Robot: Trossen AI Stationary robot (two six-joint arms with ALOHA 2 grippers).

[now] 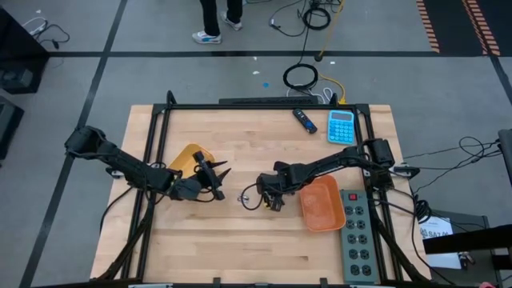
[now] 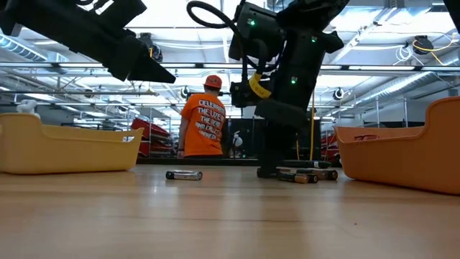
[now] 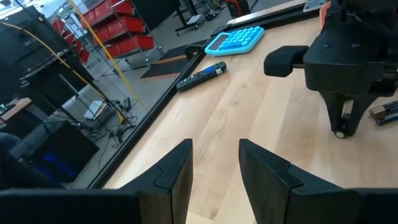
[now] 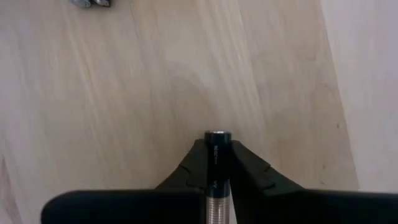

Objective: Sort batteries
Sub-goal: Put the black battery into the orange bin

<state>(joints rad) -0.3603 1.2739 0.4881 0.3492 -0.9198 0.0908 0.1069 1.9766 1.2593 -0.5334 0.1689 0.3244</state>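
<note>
Right wrist view: right gripper (image 4: 212, 163) clamps a battery (image 4: 216, 168) lengthwise above the bare table (image 4: 124, 93), apparently to carry it to the orange tray (image 1: 322, 204); left gripper (image 3: 214, 163) waits parted near the yellow tray (image 1: 188, 156)

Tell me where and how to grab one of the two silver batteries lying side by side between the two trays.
Grip one of the two silver cylindrical batteries across its middle, coming straight down from above. It lies flat on its side on the bare wooden table, right beside the other silver battery, so only one of its round flanks is free. The open left gripper seems nearer; the right gripper already holds a battery.
</note>
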